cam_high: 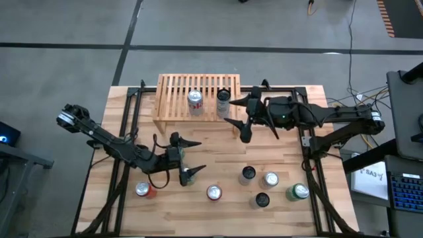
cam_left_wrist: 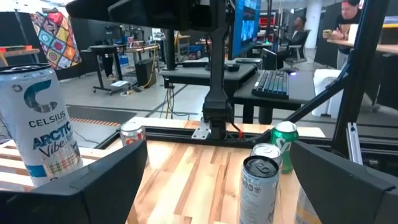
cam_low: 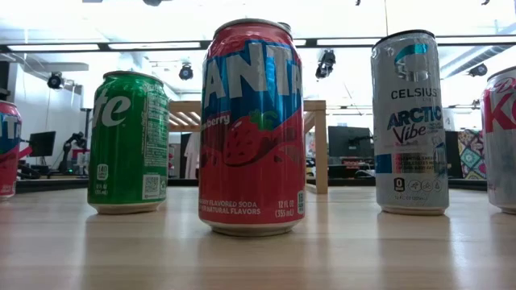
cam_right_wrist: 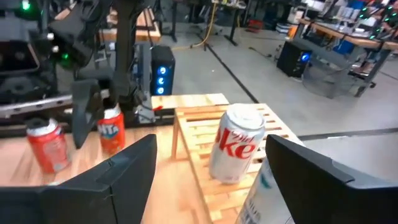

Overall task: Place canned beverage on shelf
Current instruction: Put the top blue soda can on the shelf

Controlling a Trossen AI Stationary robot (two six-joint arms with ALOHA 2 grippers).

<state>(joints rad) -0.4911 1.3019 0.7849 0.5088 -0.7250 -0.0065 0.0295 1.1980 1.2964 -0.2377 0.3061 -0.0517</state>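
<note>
The shelf (cam_high: 198, 92) is a low light-wood slatted rack at the table's far side. A silver and red Diet Coke can (cam_high: 195, 100) and a dark-topped Celsius can (cam_high: 223, 100) stand upright on its slats. My right gripper (cam_high: 230, 111) is open and empty at the shelf's right end. Its wrist view looks past the wide fingers (cam_right_wrist: 210, 186) at the Diet Coke can (cam_right_wrist: 239, 146) farther off. My left gripper (cam_high: 198, 156) is open and empty over the middle of the table, pointing right, also shown in its wrist view (cam_left_wrist: 217, 186).
Several cans stand on the table's near part: a red one (cam_high: 144, 190), a red Fanta (cam_high: 213, 192), two dark-topped ones (cam_high: 248, 173) (cam_high: 262, 199), a silver one (cam_high: 269, 179) and a green one (cam_high: 297, 192). The plank table (cam_high: 218, 145) is bare between the shelf and these cans.
</note>
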